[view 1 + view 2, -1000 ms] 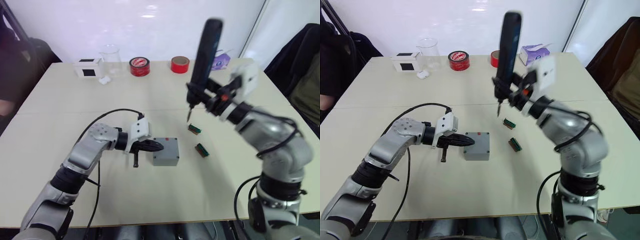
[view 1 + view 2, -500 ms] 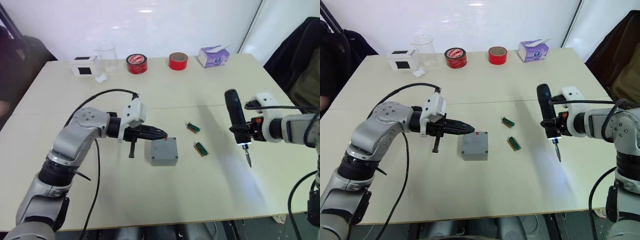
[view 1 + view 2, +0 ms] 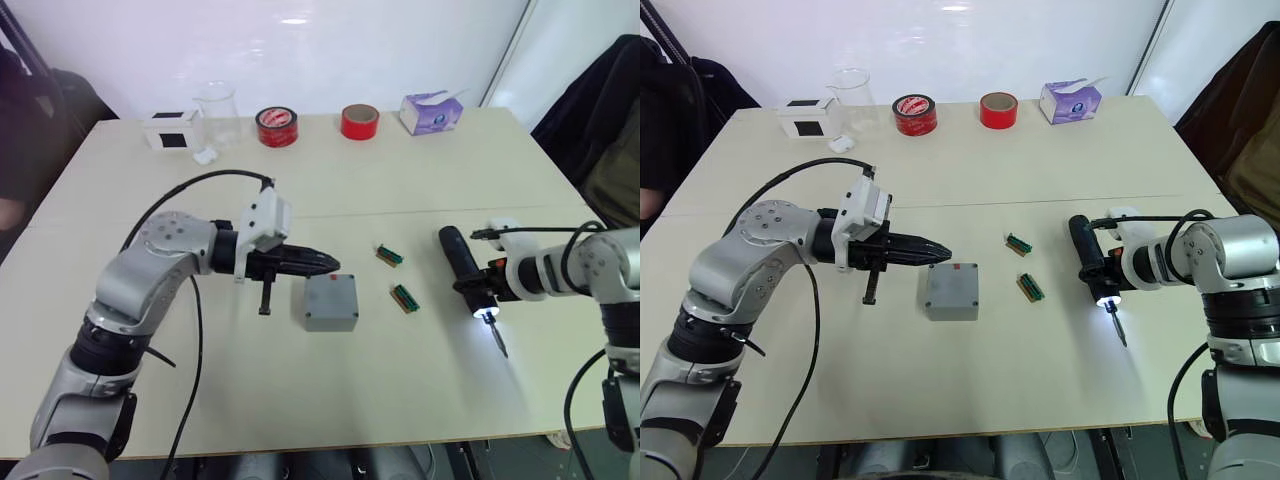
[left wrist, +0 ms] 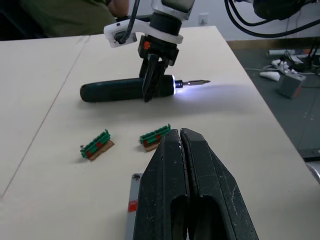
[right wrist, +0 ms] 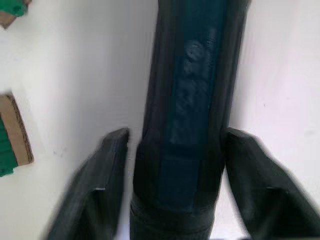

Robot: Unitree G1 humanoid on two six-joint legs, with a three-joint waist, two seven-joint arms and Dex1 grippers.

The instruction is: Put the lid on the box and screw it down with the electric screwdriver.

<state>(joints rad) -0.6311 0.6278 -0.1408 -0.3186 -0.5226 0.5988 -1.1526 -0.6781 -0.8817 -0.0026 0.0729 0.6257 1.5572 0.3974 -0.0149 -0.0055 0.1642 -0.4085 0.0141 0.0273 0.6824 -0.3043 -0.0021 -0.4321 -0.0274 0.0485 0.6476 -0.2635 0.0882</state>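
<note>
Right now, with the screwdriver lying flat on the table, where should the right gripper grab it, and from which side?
Grip the electric screwdriver on its fat black barrel, just behind the lit tip, coming down from above with a finger on each side. It lies flat on the table, bit toward the robot; the bit is likely too thin to hold. The right gripper, open, already straddles that spot.
</note>
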